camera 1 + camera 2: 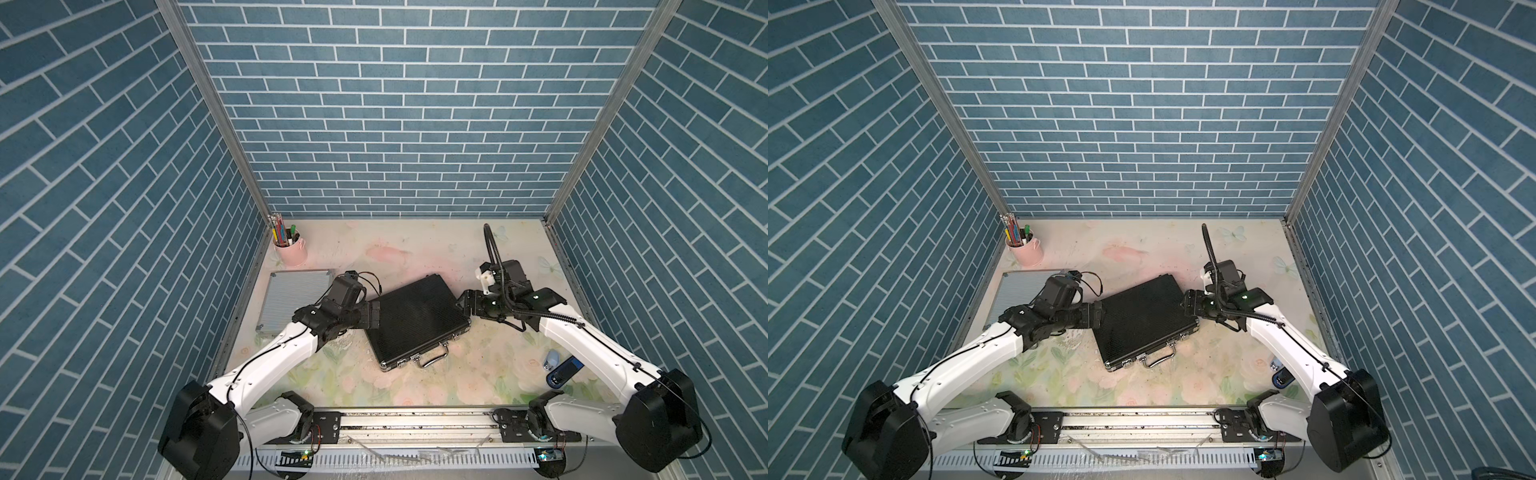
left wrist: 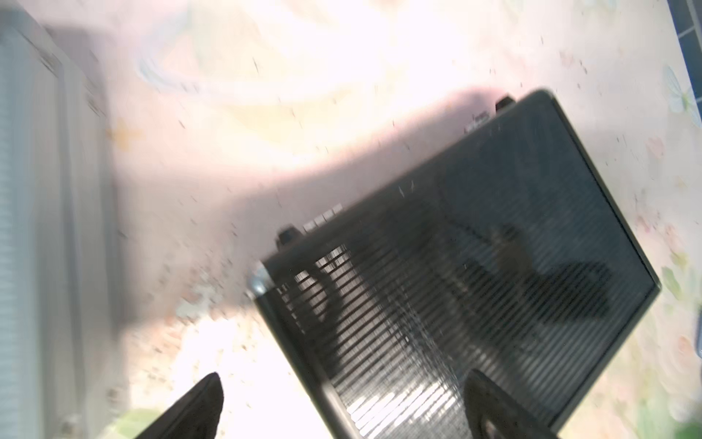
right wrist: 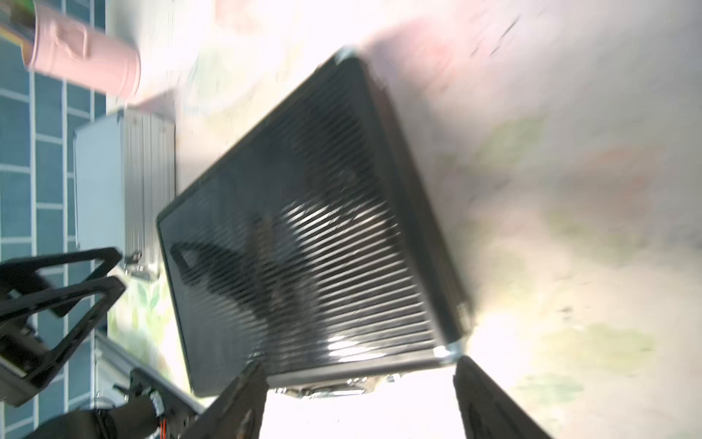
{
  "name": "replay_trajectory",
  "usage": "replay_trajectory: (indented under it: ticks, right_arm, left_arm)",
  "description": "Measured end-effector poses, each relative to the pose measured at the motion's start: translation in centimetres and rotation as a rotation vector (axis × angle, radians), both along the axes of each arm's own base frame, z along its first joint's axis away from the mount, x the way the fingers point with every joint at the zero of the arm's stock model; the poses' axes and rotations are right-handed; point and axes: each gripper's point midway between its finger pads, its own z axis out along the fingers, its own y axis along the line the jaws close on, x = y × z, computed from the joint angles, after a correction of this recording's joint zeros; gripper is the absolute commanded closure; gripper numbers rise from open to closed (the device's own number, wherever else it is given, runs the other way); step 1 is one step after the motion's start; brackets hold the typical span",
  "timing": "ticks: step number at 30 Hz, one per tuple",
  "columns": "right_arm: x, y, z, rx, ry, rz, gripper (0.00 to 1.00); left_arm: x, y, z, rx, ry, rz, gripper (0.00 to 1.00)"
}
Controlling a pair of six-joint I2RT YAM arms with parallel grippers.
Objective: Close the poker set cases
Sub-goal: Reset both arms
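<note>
The left pincer (image 1: 375,312), spread and empty, sits just left of the black case (image 1: 415,322); the right pincer (image 1: 463,305), likewise spread, just right; handle edge faces near.

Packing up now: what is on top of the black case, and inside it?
The black case has nothing lying on its ribbed lid; the open left gripper and open right gripper hang at its side edges. Its lid is down, so the inside is hidden.

Glossy ribbed black case (image 1: 417,320) at centre, shiny chrome handle (image 1: 435,359), matt ribbed silver case (image 1: 291,299) at left, smooth pink cup (image 1: 291,249), matt floral tabletop (image 1: 415,249)
</note>
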Motion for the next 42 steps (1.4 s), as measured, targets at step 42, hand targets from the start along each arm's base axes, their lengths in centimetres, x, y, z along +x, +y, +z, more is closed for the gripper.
replay_trajectory:
  ticks: [42]
  right_arm:
    - [12.3, -18.6, -6.4, -0.366, -0.578, -0.301, 0.02]
  left_arm:
    - [9.4, 15.0, -1.3, 0.367, -0.511, 0.198, 0.0]
